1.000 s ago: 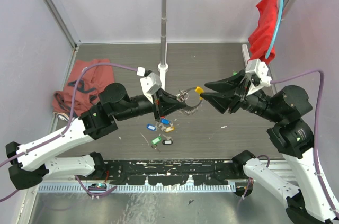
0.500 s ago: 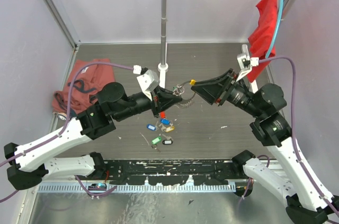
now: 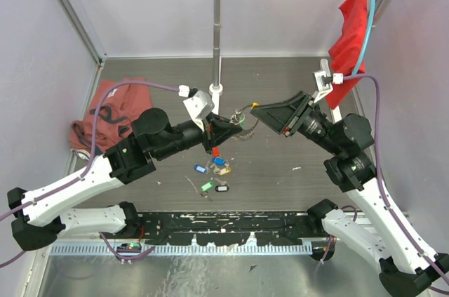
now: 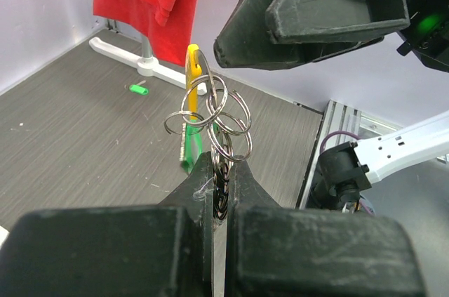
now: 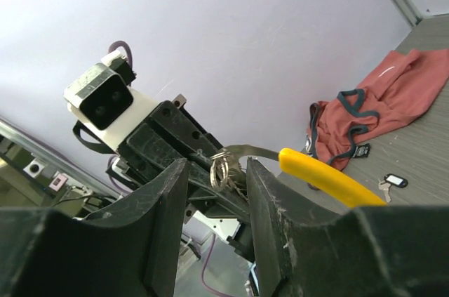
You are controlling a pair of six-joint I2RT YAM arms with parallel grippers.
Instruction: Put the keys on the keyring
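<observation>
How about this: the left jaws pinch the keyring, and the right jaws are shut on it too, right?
No. The left jaws pinch the keyring, but the right jaws are open, not shut; the right wrist view shows the gap.

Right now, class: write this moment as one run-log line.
left fingers: shut on keyring | right fingers: open, close to keyring | keys: several loose on table

Bright, even, diffuse light; shadows faint and soft. Wrist views: right gripper (image 5: 216, 168) blurred up close, edges stretched.
</observation>
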